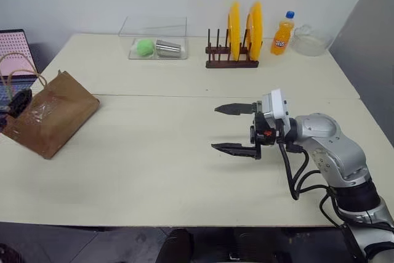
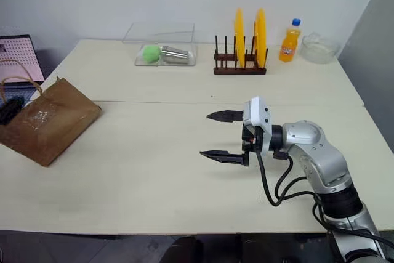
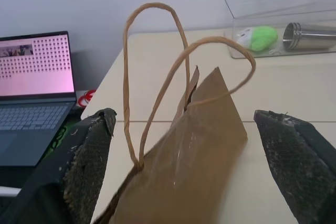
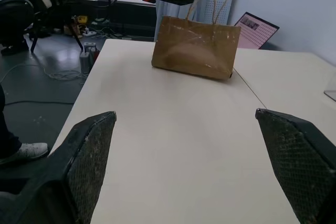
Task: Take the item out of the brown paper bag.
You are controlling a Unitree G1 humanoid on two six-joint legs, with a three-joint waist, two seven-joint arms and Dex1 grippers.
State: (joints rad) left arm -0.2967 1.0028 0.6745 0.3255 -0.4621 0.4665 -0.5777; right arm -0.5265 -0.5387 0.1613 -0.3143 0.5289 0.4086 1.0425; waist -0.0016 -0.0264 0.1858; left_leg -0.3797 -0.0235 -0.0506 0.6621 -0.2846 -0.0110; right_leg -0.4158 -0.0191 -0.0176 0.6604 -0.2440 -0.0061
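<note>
Brown kraft paper bag [image 1: 50, 119]: standing upright at the left edge of the cream worktop [image 1: 184, 170], mouth and thin tan looped cord handles [image 3: 157, 77] turned toward the left gripper.
Bag surface: creased, faint pale print on one face, mouth nearly flat rather than gaping.
Item: hidden — nothing with a red end to be made out at the bag's mouth, presumably inside.
Progress: barely begun, by the look of it; bag not yet gripped, not yet opened, nothing taken out.
Left to do: steady or spread the mouth, reach in, draw the item clear onto the worktop.
Left gripper [image 1: 18, 102]: at the bag's mouth by the handles, black fingers [image 3: 89, 150] spread wide either side of the cords, pinching nothing.
Right gripper [image 1: 234, 127]: over the middle of the worktop, well apart from the bag, fingers [image 1: 235, 109] spread and pointing toward it, empty.
Elsewhere: open laptop [image 3: 31, 87] just beyond the bag — clear plastic tray [image 1: 154, 38], wooden rack with yellow plates [image 1: 234, 41] and orange soda bottle [image 1: 282, 34] along the far side, none of them in the way.
</note>
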